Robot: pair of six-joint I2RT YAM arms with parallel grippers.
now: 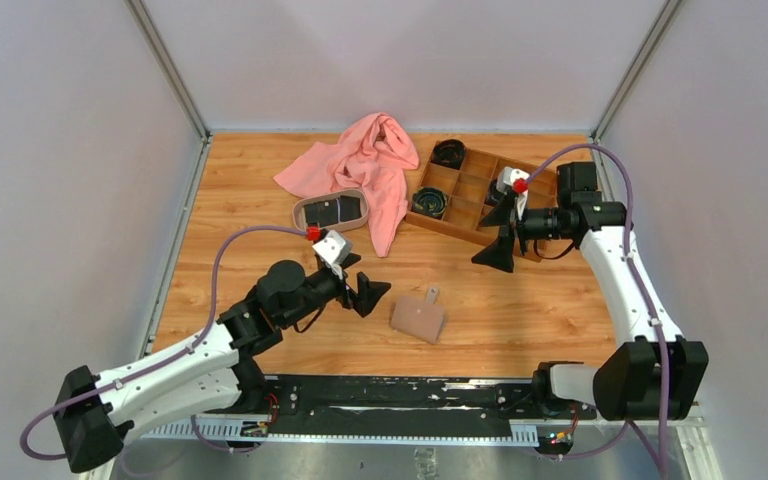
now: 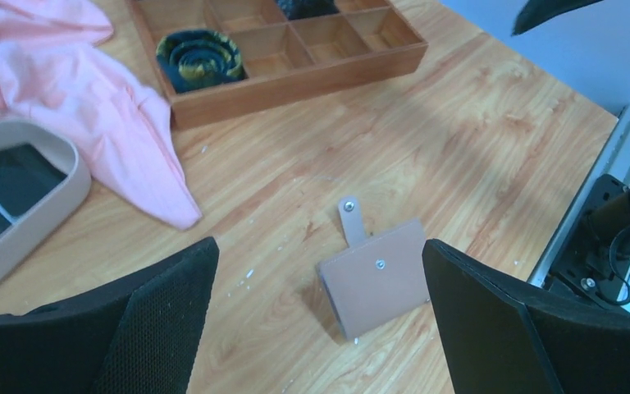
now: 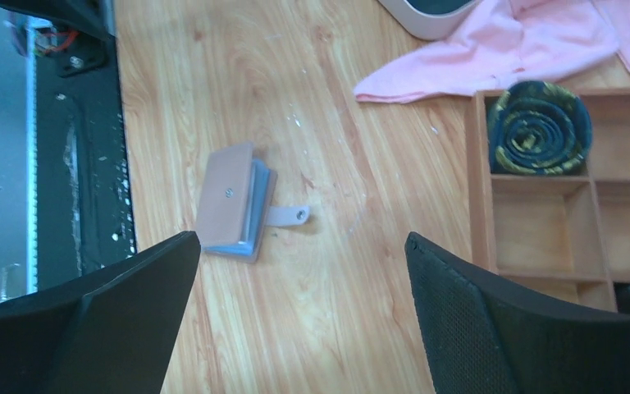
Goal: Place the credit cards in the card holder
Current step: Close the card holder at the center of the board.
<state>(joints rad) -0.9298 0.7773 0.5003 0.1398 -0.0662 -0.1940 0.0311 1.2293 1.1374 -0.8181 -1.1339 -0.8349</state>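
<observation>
On the worktop [image 1: 520, 330] the holder [image 1: 418, 318] lies folded, unsnapped: probably light, floppy, best pinched at its free edge. Left pincer [image 1: 363, 282] and right pincer [image 1: 500, 235] gape empty.

walls [image 1: 50, 150]: plain pale grey | table [image 1: 540, 320]: light wood-grain top | corner posts [image 1: 165, 65]: metal | light: even
</observation>
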